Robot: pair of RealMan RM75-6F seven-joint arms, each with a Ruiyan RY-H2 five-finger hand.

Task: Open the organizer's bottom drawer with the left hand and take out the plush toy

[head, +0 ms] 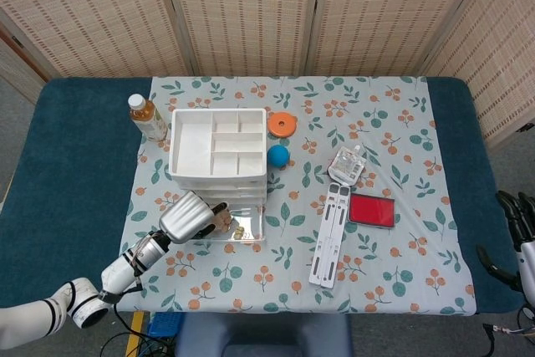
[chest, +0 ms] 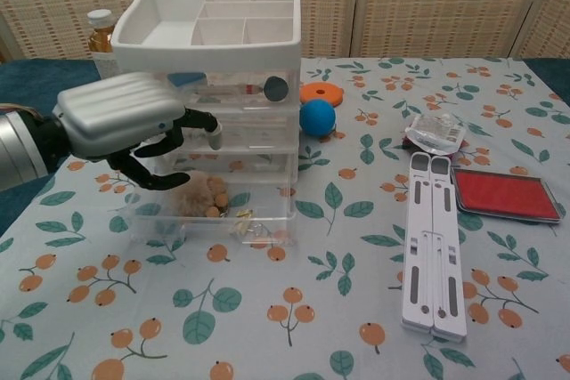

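Left hand poised over the pulled-out bottom drawer, plush toy not yet taken.

The left hand hovers above the left part of the bottom drawer, fingers loosely spread and curved downward, holding nothing. Just beneath its fingertips the tan plush toy lies in the drawer's left half, with small beige trinkets to its right. The toy looks light, soft and squashy, so pinching its fuzzy body from above should do. The organizer carries an open divided tray on top; its upper drawers hold small items. The right hand rests at the far right table edge, fingers apart and holding nothing.
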